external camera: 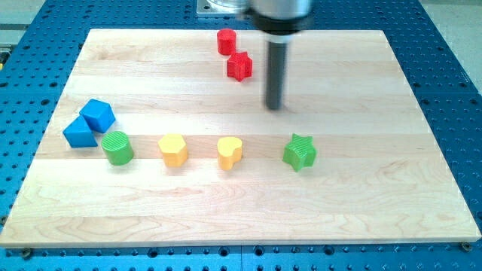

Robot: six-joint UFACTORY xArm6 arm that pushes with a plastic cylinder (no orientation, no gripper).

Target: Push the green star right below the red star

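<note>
1. No pincer on this rig, so there's no spread or pinched state to give. I end in a plain dark rod, and my tip (275, 107) rests on bare board, touching nothing.
2. The green star (300, 152) lies at about 5 o'clock from my tip, near but apart. It sits at the right end of the lower row.
3. The red star (239, 66) is at about 10 o'clock from my tip. The spot below it is at roughly 10 o'clock from the green star.
4. Key relation: I'm on the goal side of the green star. My judgement is that I have to swing round to its 4 o'clock flank before pushing up-left.
5. The green star is squat with no real long axis, and its lobed edges may make it rotate off a rod contact.
6. Blocks look like matte plastic. The board (361, 211) is smooth pale wood, so they should slide easily.
7. Red cylinder (226, 41) sits just above the red star; keep clear of it.
</note>
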